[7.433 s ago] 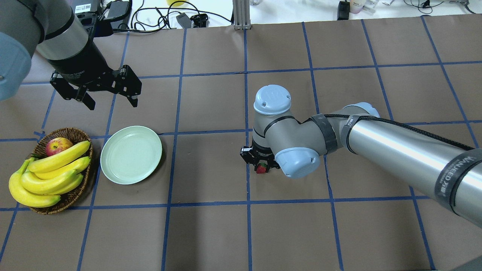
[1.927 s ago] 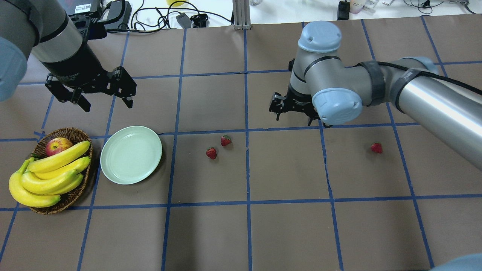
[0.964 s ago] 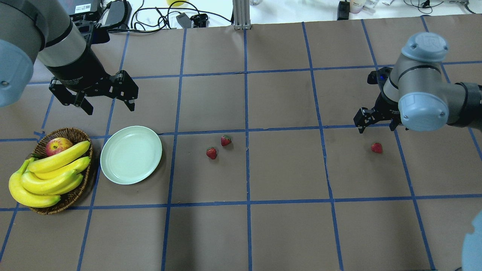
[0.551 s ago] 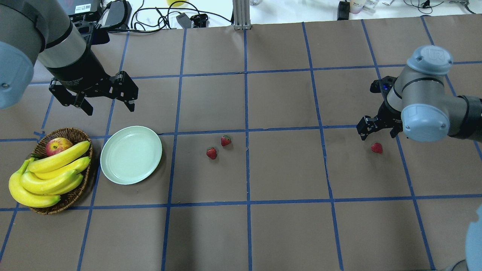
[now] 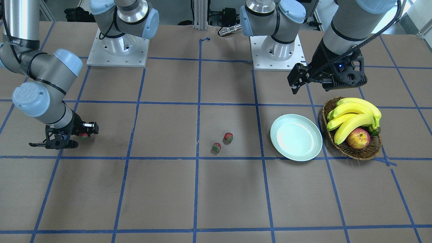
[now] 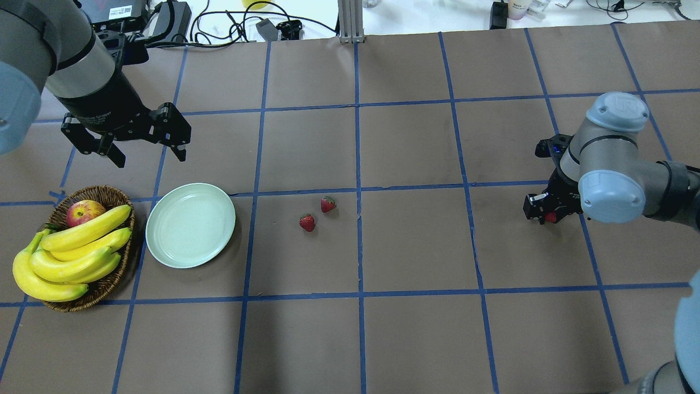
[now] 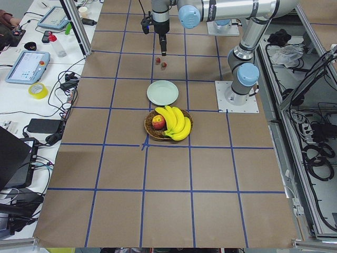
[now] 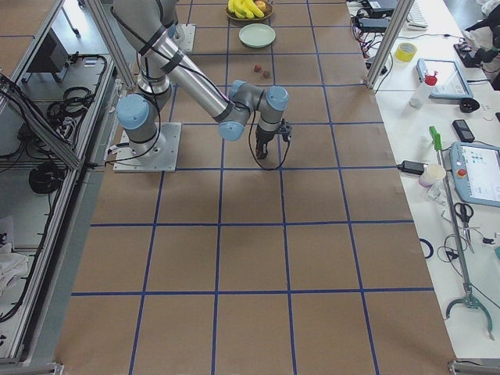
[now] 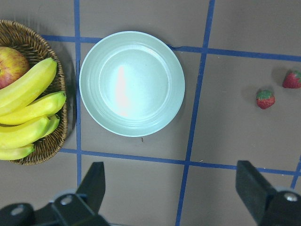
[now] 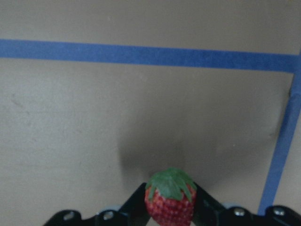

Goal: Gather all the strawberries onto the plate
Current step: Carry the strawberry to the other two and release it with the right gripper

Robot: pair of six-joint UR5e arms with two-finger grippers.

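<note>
Two strawberries (image 6: 307,222) (image 6: 327,204) lie close together on the table, right of the pale mint plate (image 6: 190,225), which holds nothing. They also show in the left wrist view (image 9: 265,99) (image 9: 292,79). My right gripper (image 6: 548,215) is low at the table on the right, shut on the third strawberry (image 10: 169,197), with a finger against each side of it. My left gripper (image 6: 149,158) hangs open and empty above the table, just behind the plate.
A brown wicker basket (image 6: 104,192) with bananas (image 6: 71,251) and a red-yellow apple (image 6: 85,212) stands just left of the plate. Cables and boxes lie beyond the table's far edge.
My right gripper has moved right and come down over the lone strawberry, with its fingers now closed around it. My left gripper has shifted slightly away from the plate. The two middle strawberries were not there at first.
</note>
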